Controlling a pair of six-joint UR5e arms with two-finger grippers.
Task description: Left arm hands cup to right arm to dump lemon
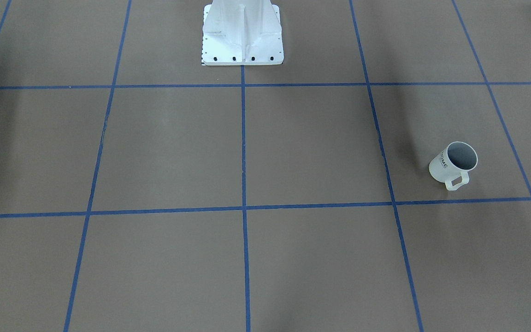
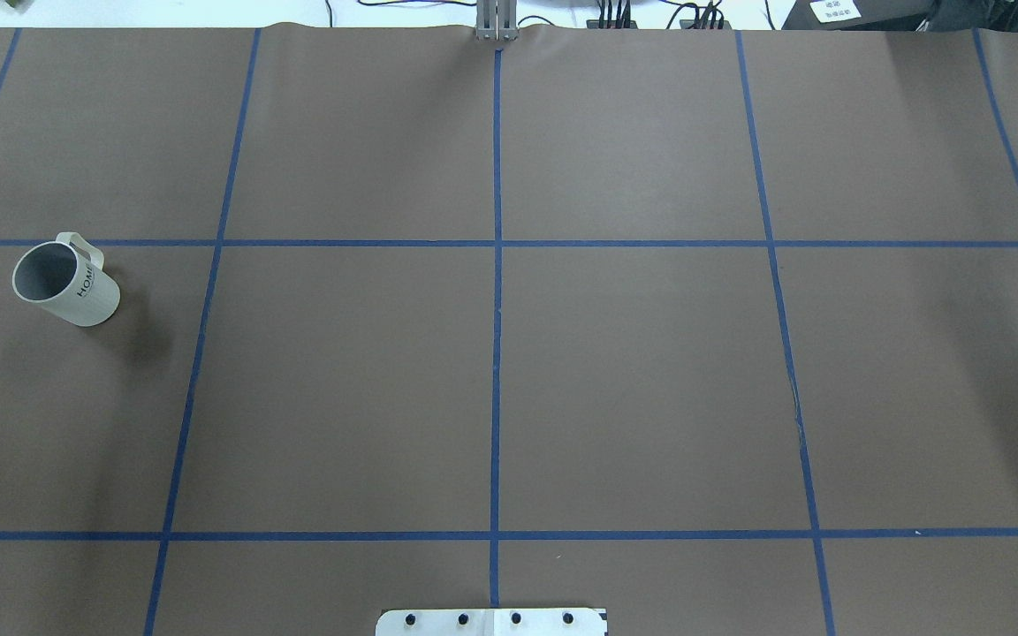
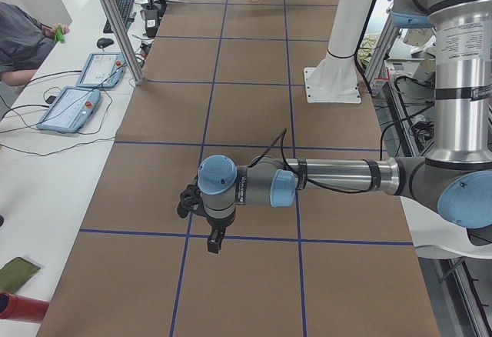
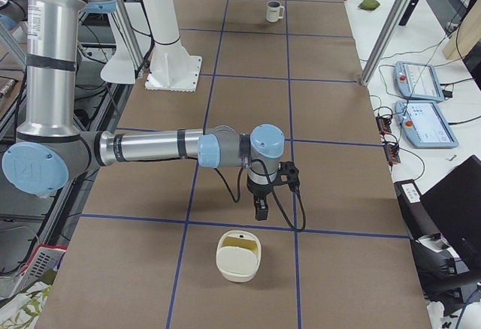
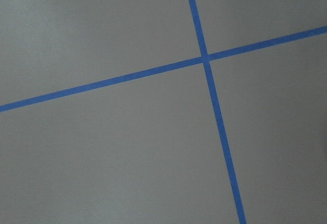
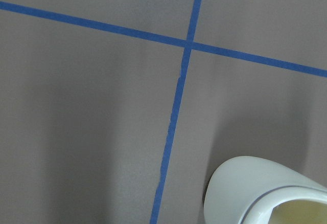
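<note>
**A:** Where's the white smooth mug with the black HOME lettering [image 2: 67, 284] at?

**B:** Standing upright, mouth up, on the robot's left end of the brown surface with the blue tape grid [image 2: 633, 371]. The loop handle [image 2: 80, 238] pokes away from the robot. The inside just looks grey, no lemon that I can see.

**A:** Which arm gets it?

**B:** The thick grey left arm [image 3: 338, 175], easy, I'd say. Its black left claw [image 3: 214, 241] hangs over that same end, pointing down. From the side the arm covers the mug, and the wrist cam sees only tape. So the exact direction from claw to mug, can't tell. Spread or pressed together? Can't tell either.

**A:** And the other one?

**B:** The equally thick right arm [image 4: 150, 147] is well apart at the opposite end. Its right claw [image 4: 261, 210] hangs near a cream rounded container [image 4: 239, 258]. Can't tell the state of that claw either.
</note>
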